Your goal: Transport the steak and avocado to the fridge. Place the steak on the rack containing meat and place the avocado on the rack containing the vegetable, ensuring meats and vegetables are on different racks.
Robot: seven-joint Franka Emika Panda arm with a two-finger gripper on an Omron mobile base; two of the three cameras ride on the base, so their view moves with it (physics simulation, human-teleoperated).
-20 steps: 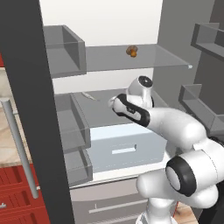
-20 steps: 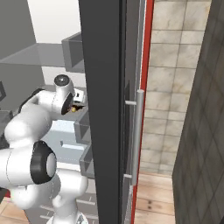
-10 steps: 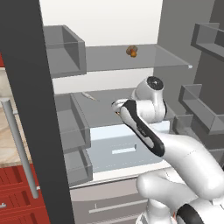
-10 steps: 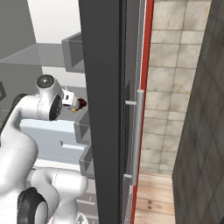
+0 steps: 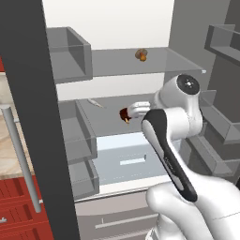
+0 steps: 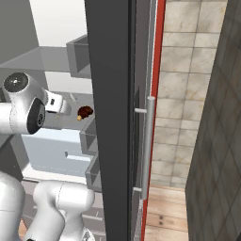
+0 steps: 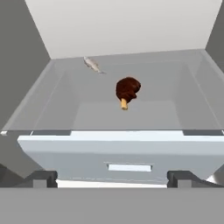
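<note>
**Steak down on the meat rack, avocado run to come**

Steak (image 7: 127,90) lying on the grey glass shelf (image 7: 87,113) over the white drawer (image 7: 127,157), roughly mid-shelf, tan stub pointing toward the near edge. Touching nothing but the glass. Small pale fish-like item (image 7: 92,64) further back and to the left on that same shelf, well apart from the steak: meat rack, by the look of it. Same dark reddish lump (image 5: 124,114) showing in the left base view just beside the hand, and again (image 6: 84,112) from the right base view near the open door (image 6: 110,117) of the fridge.

Gripper (image 7: 111,177) spread wide, tips far apart at the bottom of the hand view, nothing between them. Hanging in front of the drawer face, short of the shelf's near edge, looking in at the steak from outside.

Up on the higher glass shelf (image 5: 178,58), an orange-brown lump (image 5: 142,55) sitting toward the middle; too small to name with confidence.

Judged from this: steak step looking finished, release made. Avocado half of the job not yet done, and no dark green fruit to point at here. Next move likely calling for a clean pull straight back out of the fridge, clear of the door and the bins, then a trip off to fetch the avocado for the higher shelf.
</note>
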